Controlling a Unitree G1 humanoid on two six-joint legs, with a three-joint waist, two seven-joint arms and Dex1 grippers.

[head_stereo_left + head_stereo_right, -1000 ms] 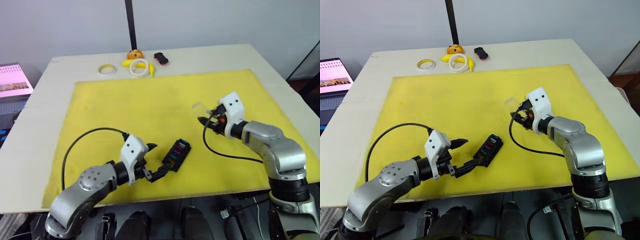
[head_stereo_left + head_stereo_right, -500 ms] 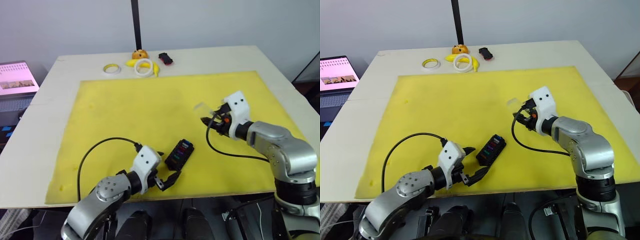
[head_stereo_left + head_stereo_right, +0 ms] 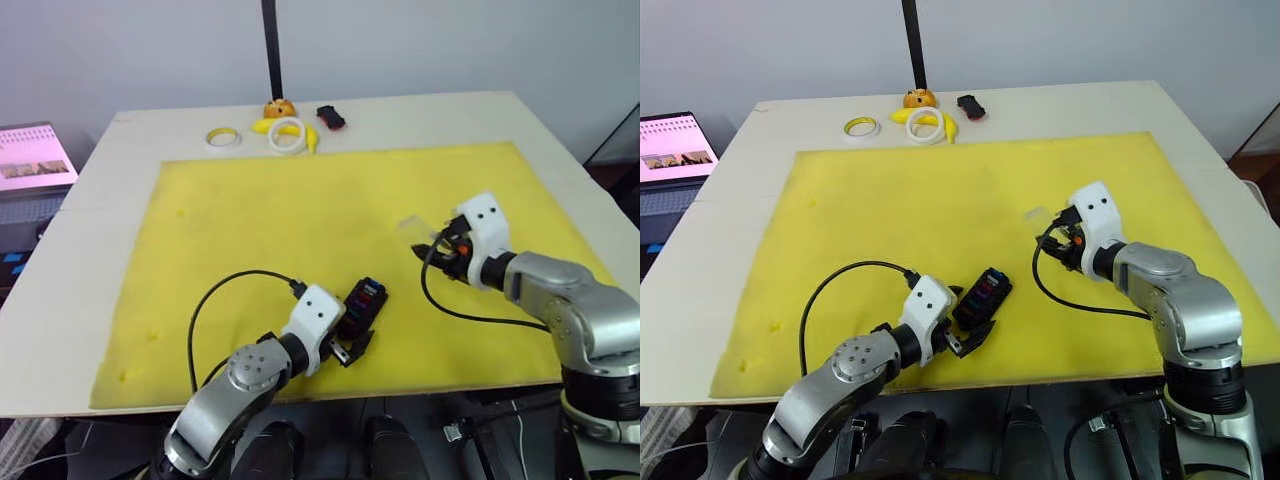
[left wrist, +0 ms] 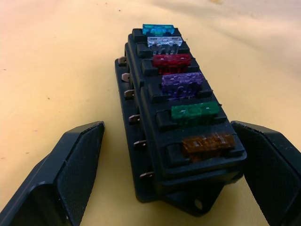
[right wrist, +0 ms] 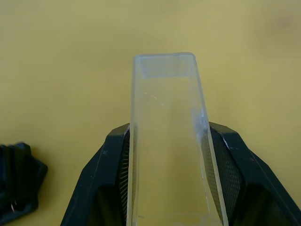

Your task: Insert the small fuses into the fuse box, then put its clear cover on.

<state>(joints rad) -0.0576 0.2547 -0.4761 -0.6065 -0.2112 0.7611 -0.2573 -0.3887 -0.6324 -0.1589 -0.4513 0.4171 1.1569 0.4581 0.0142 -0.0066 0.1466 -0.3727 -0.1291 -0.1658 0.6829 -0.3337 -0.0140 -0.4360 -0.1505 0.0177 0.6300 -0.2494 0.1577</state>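
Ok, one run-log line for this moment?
fuse box: six fuses seated | left claw: open, straddling box | right claw: shut on clear cover | cover not yet fitted

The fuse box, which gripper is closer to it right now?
Left. The left gripper has its open fingers on either side of the fuse box, not touching it. The right gripper is off to the box's right, shut on the clear cover.

Black rectangular plastic fuse box (image 4: 181, 141): matt; small metal tabs along side. Translucent coloured plastic blade fuses (image 4: 179, 83): glossy. Thin clear plastic cover (image 5: 167, 141): smooth, faintly scuffed. Yellow foam mat (image 3: 290, 215): matt, soft-looking.
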